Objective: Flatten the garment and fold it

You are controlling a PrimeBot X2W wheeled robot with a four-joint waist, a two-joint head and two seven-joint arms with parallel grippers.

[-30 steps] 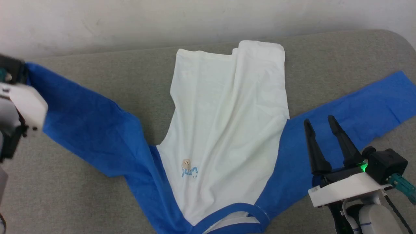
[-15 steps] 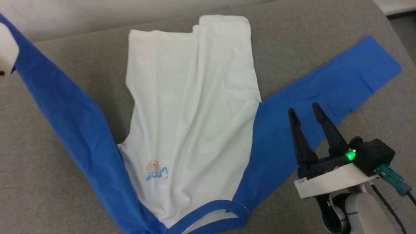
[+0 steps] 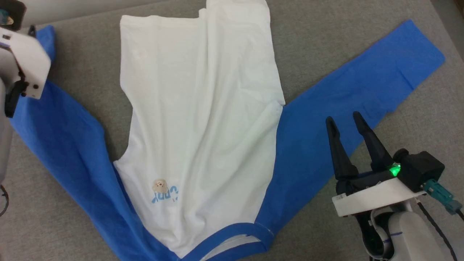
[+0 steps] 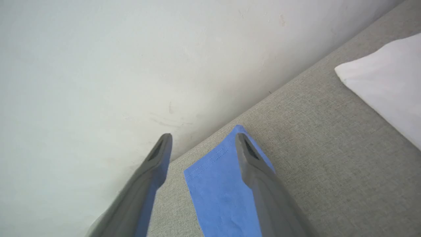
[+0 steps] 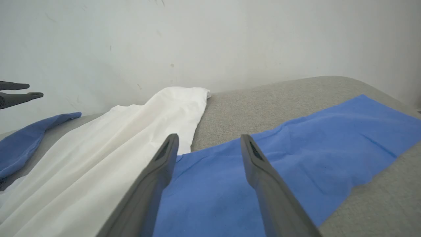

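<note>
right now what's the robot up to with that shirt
A two-armed robot is working on a white shirt with blue sleeves, laid on a grey cushion. The shirt lies front up, neckband nearest the robot, sleeves fanned outward. The left claw is open above the left sleeve cuff. The right claw is open above the right sleeve, holding nothing. The white body shows creases, and no fold has been made yet.

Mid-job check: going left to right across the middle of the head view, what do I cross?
left sleeve → white body → right sleeve → right gripper, open above that sleeve → bare grey cushion
</note>
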